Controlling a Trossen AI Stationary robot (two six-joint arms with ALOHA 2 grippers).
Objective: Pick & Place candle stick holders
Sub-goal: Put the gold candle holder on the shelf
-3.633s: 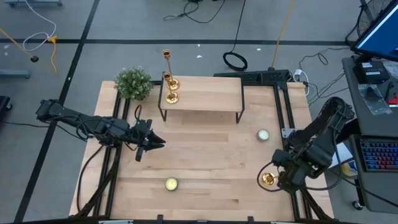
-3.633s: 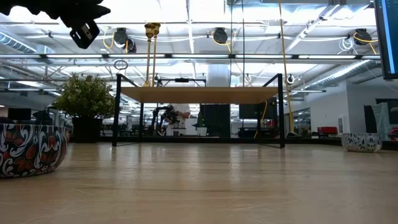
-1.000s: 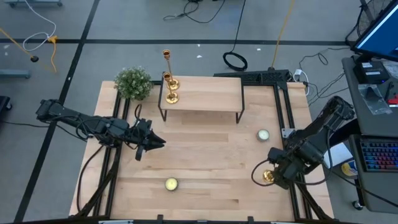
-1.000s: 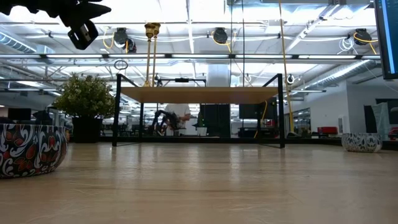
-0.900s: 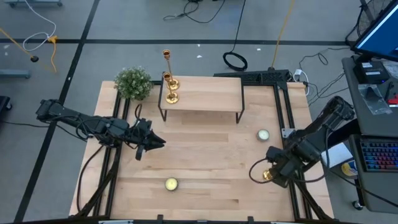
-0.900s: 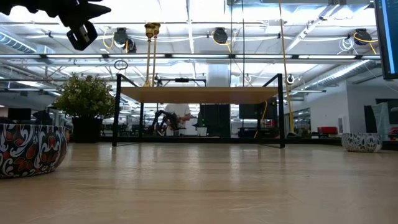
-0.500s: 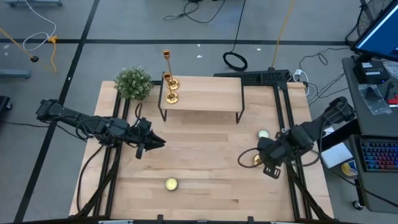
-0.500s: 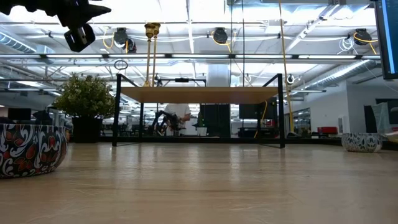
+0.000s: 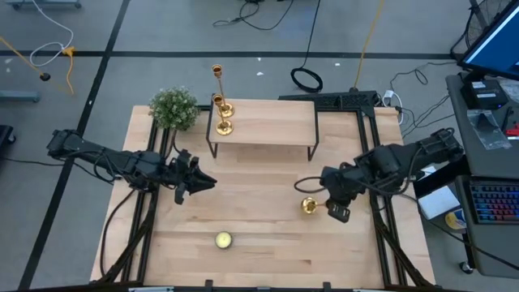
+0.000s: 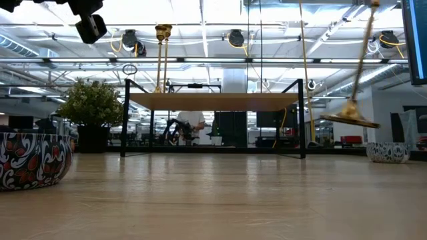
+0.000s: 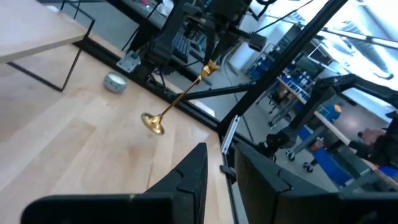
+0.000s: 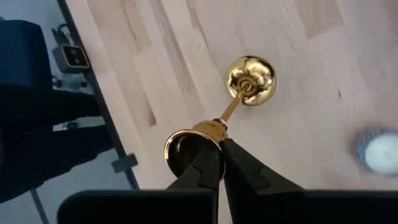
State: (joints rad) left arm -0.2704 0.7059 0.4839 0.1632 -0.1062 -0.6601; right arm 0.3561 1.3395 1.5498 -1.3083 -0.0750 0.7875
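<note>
My right gripper (image 9: 326,200) hangs over the table's right half, shut on a gold candle stick holder (image 12: 233,109). The holder also shows tilted in the low view (image 10: 358,67) and in the left wrist view (image 11: 177,99). Two more gold candle stick holders (image 9: 223,122) (image 9: 219,85) stand on their round bases at the left end of the raised wooden shelf (image 9: 268,122). My left gripper (image 9: 199,180) waits above the table's left half, level, its fingers (image 11: 198,171) open by a narrow gap with nothing between them. My right gripper pinches the holder's cup (image 12: 198,140), at its top end, between the two fingers. One finger lies over the cup's mouth and the other outside its wall. The fingers come slanting down from above. The holder hangs tilted below them, its round base (image 12: 250,79) clear of the table.
A green plant (image 9: 173,108) stands at the far left, beside the shelf. One tin candle (image 9: 223,240) sits near the front edge and another (image 12: 379,152) lies at the right, close to the right arm. Black frame rails run along both table sides.
My right gripper has gone from the table's right edge toward its middle and far side and has risen. It carries the holder, which has come up off the table and now shows tilted in the low view. My left gripper has rolled a little in place.
</note>
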